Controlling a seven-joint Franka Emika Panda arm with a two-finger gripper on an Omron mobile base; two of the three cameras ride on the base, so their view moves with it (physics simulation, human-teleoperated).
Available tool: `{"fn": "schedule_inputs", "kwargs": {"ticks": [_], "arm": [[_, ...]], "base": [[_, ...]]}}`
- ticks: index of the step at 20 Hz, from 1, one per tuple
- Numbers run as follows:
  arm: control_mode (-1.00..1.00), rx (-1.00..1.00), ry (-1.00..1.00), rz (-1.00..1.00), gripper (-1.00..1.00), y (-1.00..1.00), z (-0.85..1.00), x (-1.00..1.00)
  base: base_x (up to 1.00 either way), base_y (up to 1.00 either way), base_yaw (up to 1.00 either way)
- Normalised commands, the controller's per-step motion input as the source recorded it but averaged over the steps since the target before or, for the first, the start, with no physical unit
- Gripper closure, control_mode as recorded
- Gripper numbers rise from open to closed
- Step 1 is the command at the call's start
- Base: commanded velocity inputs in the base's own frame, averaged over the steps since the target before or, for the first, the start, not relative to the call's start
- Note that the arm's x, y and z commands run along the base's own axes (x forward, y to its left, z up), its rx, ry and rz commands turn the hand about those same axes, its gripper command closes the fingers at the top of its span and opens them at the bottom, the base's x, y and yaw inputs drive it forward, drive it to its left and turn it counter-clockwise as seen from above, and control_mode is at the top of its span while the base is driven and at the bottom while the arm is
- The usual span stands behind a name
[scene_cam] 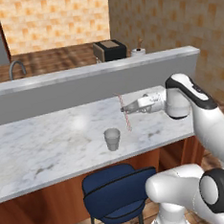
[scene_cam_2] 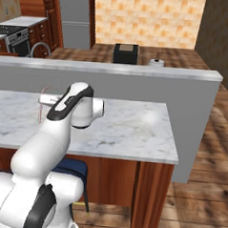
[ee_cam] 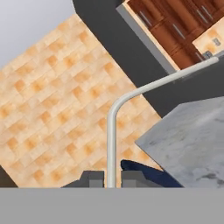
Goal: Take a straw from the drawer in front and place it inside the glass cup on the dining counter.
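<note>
From the left base camera, the claw (scene_cam: 125,109) is pinched shut on the straw (scene_cam: 124,112), holding it near-upright above the desk (scene_cam: 45,148), just right of the glass cup (scene_cam: 112,139). From the right, the straw (scene_cam_2: 43,103) shows as a thin red line beside the arm. Down the hand camera, the fingertips (ee_cam: 92,178) clamp it mid-length; it looks light, thin and easily bent, so a gentle hold suits.

Glass cup (scene_cam: 112,139) on dining counter (scene_cam: 45,148).
</note>
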Motion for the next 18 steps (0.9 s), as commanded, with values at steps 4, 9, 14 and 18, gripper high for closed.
{"fn": "schedule_inputs", "kwargs": {"ticks": [4,9,14,18], "arm": [[-1.00,0.08,0.00,0.06,1.00,0.09,-0.04,0.25],[-1.00,0.03,0.00,0.02,1.00,0.00,-0.02,0.19],[-1.00,0.00,-0.01,0.00,1.00,0.00,-0.08,0.05],[-1.00,0.00,-0.01,0.00,1.00,0.00,-0.14,0.03]], "base": [[0.00,0.00,0.00],[0.00,0.00,0.00],[0.00,0.00,0.00],[0.00,0.00,0.00]]}}
